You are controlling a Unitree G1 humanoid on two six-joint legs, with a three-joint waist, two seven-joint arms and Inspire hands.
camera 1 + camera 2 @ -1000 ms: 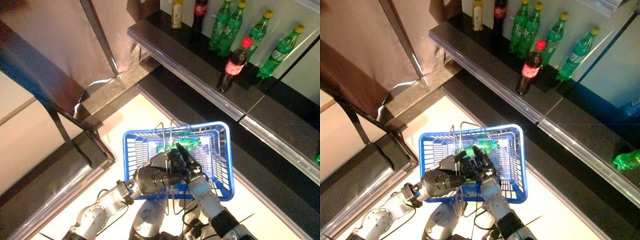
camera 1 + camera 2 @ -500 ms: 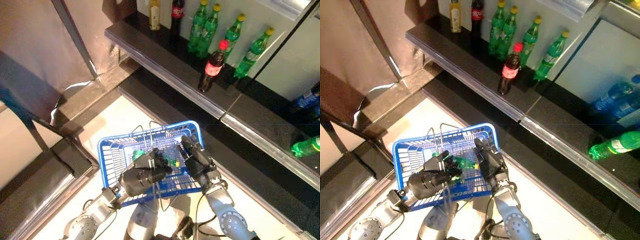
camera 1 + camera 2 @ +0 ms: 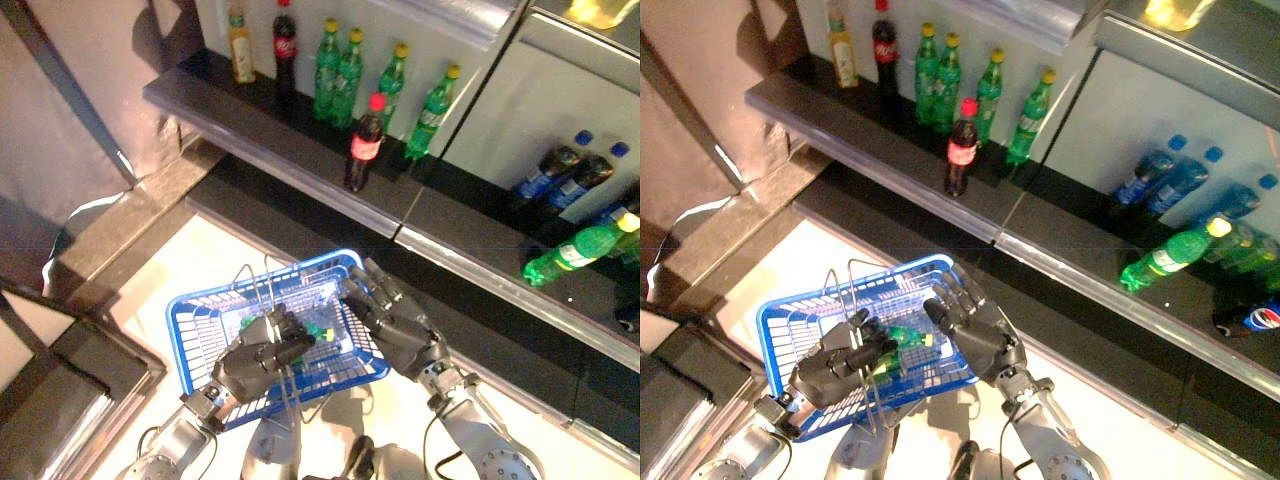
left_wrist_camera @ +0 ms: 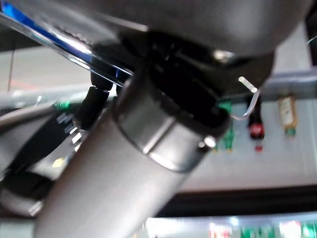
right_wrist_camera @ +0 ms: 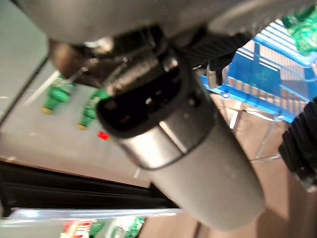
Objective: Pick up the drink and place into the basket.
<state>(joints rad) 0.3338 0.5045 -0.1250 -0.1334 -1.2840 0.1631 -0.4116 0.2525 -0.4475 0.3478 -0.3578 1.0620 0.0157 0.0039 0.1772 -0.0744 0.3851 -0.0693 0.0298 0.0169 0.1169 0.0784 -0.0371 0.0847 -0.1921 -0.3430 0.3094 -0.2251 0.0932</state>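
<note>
Left robot hand (image 3: 262, 352) has its fingers curled round the wire handles (image 3: 285, 372) of the blue basket (image 3: 205, 310), carrying it at waist height so it works as a mobile bin under the shelf (image 3: 300, 155). Green drink (image 3: 902, 338) already lies on its side inside the basket, on the mesh floor, so the placing looks done for this bottle.

Right robot hand (image 3: 395, 325) sits at the basket's right rim, fingers spread and fairly straight, clasping nothing; judged to be clear of the load after release. The drink is just beside the left robot hand's knuckles, near the right robot hand's fingertips (image 3: 936, 312) but apart from them, below and to their left.

More bottles stand upright on the shelf: green bottles (image 3: 337, 72), a cola (image 3: 363, 142) at the front edge, others to the right. Wrist views show mostly arm housings, no help on fingers.

Next target probably the cola, nearest the edge.
</note>
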